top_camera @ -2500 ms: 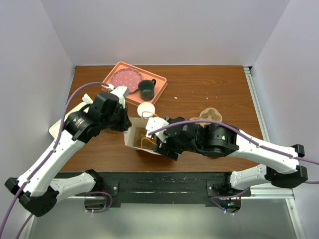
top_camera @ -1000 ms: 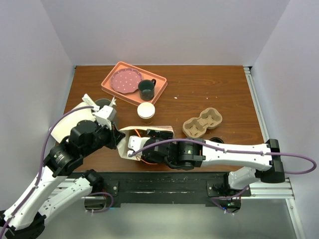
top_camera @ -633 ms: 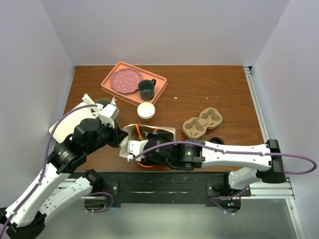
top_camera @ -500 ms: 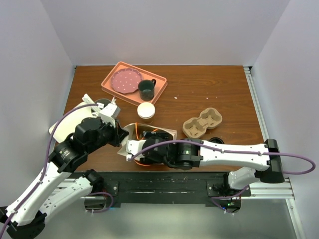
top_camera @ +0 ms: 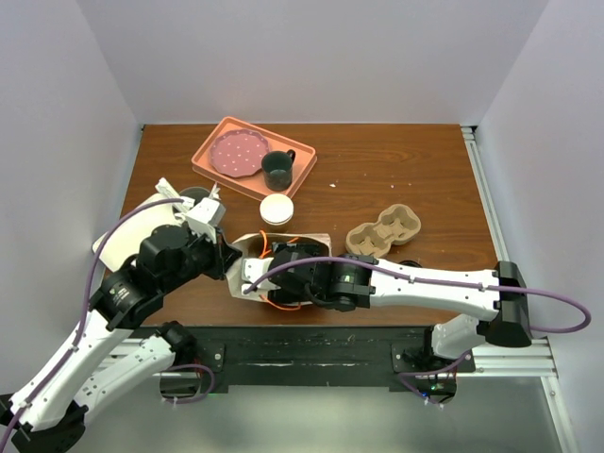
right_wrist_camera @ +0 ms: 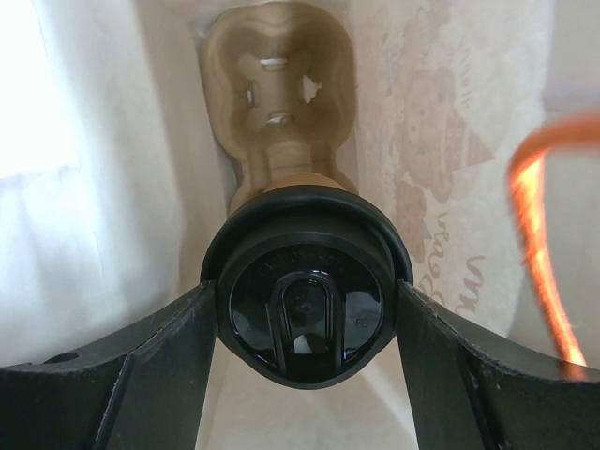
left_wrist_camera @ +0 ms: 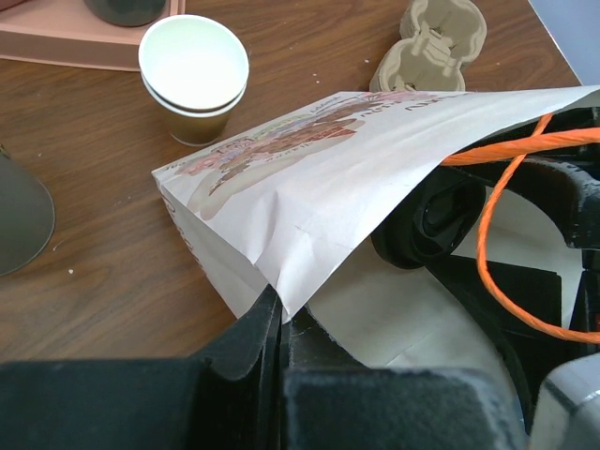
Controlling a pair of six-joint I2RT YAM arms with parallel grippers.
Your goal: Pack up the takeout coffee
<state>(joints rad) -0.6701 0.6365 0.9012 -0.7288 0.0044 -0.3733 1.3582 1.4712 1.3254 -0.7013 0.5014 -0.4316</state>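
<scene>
1. Left gripper [left_wrist_camera: 281,317]. Black moulded fingers, which I logged as pressed together on the creased lip of the paper bag [left_wrist_camera: 309,178]. They pinched one thin layer and held that flap raised.

2. Paper bag. White, matte, with sharp gusset folds. Brown drawings and lettering were printed on the outer face, and a twisted orange cord handle [left_wrist_camera: 497,253] looped across the mouth. It lay on the dark wood-grain table [top_camera: 396,179], near the front edge. The mouth gaped toward the right arm, whose forward links reached inside.

3. Right gripper [right_wrist_camera: 305,298]. Two broad black fingers [right_wrist_camera: 141,375], clamped on the takeout coffee [right_wrist_camera: 302,281] and touching its lid at left and right.

4. Takeout coffee. I found it inside the bag. It had a round, glossy black plastic lid with a raised rim and an oval sip recess. A sliver of tan body showed beyond the lid. I could not tell whether it was seated in a pocket of item 5.

5. Pulp cup carrier [right_wrist_camera: 281,94]. Tan, fibrous, with lobed pockets and slit tabs. It lay deep in the bag, just beyond the cup.

6. Open paper cup [top_camera: 276,209]. Tan wall, white interior. It stood upright just beyond the bag.

7. Second pulp carrier [top_camera: 382,236]. Same moulded fibre, on the table right of the bag.

8. Tray [top_camera: 201,158]. Salmon-pink and rectangular with rounded corners, at the far left. It held a round pink dotted plate [top_camera: 236,151] and a dark green handled mug [top_camera: 276,170].
</scene>
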